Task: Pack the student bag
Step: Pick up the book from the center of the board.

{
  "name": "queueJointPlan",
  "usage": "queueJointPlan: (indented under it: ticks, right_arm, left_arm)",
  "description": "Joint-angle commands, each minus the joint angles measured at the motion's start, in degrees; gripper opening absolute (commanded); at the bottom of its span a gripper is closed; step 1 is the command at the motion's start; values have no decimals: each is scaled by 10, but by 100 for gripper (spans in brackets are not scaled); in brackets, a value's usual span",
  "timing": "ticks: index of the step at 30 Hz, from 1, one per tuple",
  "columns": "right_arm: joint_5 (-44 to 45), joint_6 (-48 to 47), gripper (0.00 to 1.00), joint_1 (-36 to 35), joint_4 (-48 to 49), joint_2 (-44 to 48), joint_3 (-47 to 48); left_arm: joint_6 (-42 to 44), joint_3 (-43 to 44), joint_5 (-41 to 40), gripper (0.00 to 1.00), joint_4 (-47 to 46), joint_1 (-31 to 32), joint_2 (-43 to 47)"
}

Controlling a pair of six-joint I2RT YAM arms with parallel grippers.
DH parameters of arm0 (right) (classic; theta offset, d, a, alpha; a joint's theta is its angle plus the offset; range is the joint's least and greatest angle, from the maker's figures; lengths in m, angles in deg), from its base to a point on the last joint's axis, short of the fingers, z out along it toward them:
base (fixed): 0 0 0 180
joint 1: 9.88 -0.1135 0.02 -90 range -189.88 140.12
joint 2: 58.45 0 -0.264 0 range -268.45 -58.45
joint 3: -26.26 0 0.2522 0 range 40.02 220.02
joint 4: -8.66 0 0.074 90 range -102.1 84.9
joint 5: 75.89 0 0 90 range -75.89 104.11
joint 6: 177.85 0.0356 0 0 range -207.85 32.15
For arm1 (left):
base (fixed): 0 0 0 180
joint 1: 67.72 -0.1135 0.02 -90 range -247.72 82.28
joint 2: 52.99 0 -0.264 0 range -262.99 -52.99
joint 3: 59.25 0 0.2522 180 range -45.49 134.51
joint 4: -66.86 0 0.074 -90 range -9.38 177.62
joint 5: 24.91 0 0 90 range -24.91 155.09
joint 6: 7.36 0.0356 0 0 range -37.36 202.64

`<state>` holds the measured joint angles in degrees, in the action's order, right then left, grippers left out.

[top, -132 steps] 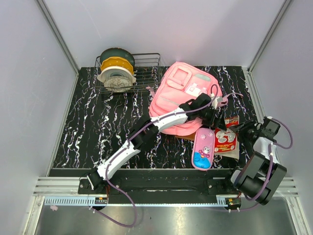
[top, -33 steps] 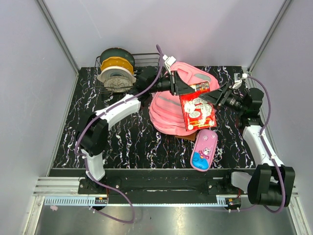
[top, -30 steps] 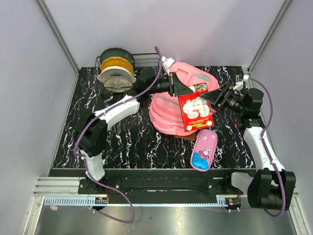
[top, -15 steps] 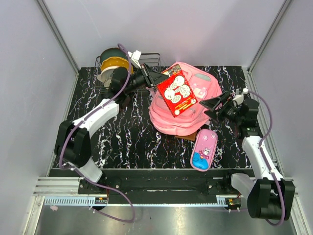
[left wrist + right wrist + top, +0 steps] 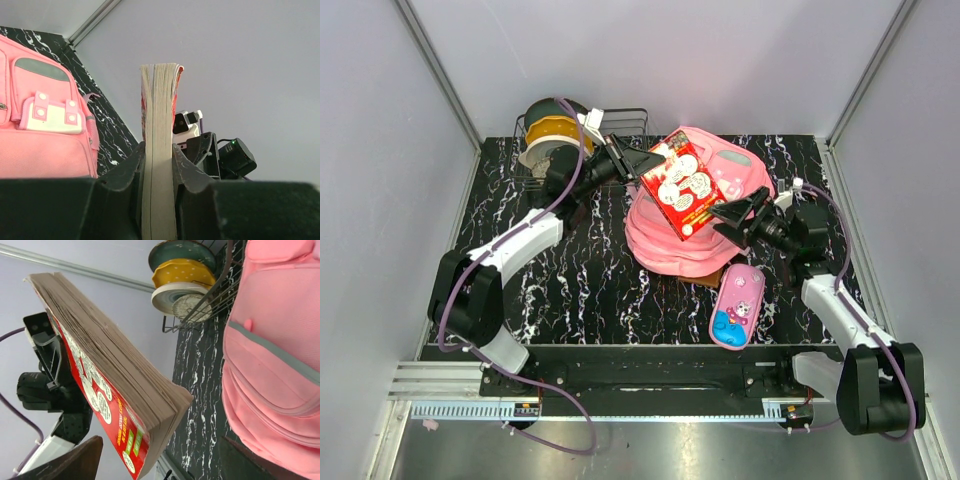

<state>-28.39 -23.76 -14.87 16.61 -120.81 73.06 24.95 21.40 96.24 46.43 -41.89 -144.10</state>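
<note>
Pink student bag (image 5: 665, 240) lies on marbled surface (image 5: 570, 270), back centre; its contents aren't visible. L tool (image 5: 638, 160) clamps a red book (image 5: 682, 183) above it. R tool (image 5: 720, 218) is wide apart & empty, beside the bag. Wire basket (image 5: 625, 112), back left, holds stacked green, yellow & white dishes (image 5: 544, 129).

Black marbled table (image 5: 550, 270), student bag (image 5: 665, 238), pencil case (image 5: 738, 304), wire rack (image 5: 632, 128) on it
</note>
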Motion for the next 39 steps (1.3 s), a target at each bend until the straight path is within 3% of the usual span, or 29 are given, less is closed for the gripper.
queueJointPlan:
  ticks: [1, 5, 9, 23, 25, 27, 29, 30, 32, 33, 36, 39]
  right_arm:
    - [21, 24, 100, -22, 94, -30, 6]
    - [37, 82, 99, -48, 209, -73, -5]
    - [69, 90, 97, -56, 241, -86, -9]
    - [30, 157, 35, -63, 350, -79, -26]
    - [27, 161, 31, -64, 351, -70, -24]
    - [29, 161, 13, -63, 342, -62, -23]
    - [33, 147, 0, -63, 308, -48, -18]
    - [35, 138, 0, -63, 293, -43, -13]
    - [50, 107, 0, -63, 229, -18, -10]
    - [63, 82, 0, -63, 200, 7, -5]
    - [142, 14, 0, -63, 13, 81, 6]
    - [259, -43, 0, -63, -120, 157, 29]
  left_arm:
    - [-38, -2, -17, 0, -86, 3, 21]
    - [-50, -7, -24, 0, -102, 11, 16]
    - [-54, -4, -20, 0, -107, 14, 10]
    - [-54, 9, -12, 0, -112, 20, -17]
    - [-52, 10, -11, 0, -106, 21, -20]
    - [-46, 10, -6, 1, -102, 22, -21]
    - [-32, 17, -2, 29, -84, 21, -21]
    - [-24, 17, 0, 49, -67, 22, -16]
    - [17, 22, -2, 71, -36, 22, -7]
    - [46, 38, -17, 99, 40, 23, 9]
    - [242, 55, -87, 99, 199, 31, 62]
    - [318, 23, -152, 99, 260, 31, 115]
